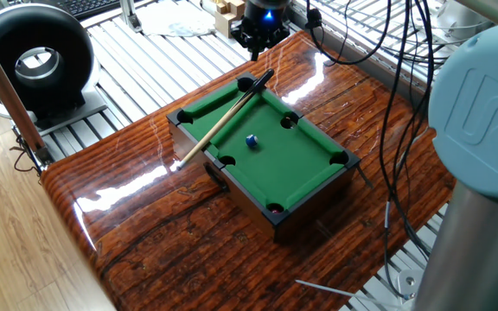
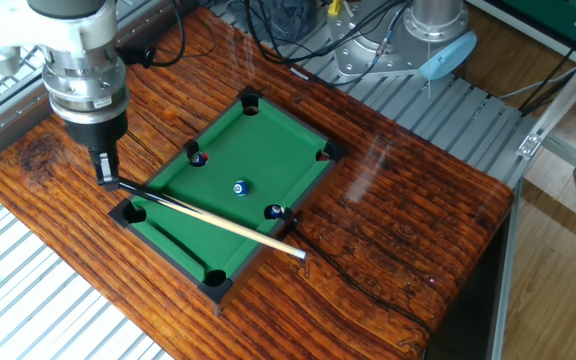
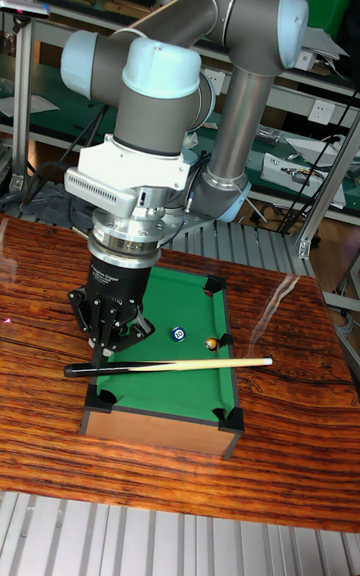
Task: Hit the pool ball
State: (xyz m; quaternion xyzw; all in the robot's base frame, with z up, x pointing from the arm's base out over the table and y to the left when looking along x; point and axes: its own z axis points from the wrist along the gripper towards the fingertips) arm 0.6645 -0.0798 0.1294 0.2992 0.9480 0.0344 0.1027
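On the green felt near mid-table sits the ball (image 2: 239, 187), w/ the cue (image 2: 208, 216) lying diagonally across the pool table (image 2: 298, 205). Gripper (image 2: 106, 172) hangs right by the cue's dark butt end, fingers spread apart; can't tell if it's gripping.

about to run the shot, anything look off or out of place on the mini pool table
The cue stick lies loose, diagonally across the mini pool table, both ends overhanging its rim. The gripper sits by its dark butt end. The pool ball rests mid-felt. Nothing looks spilled or damaged.
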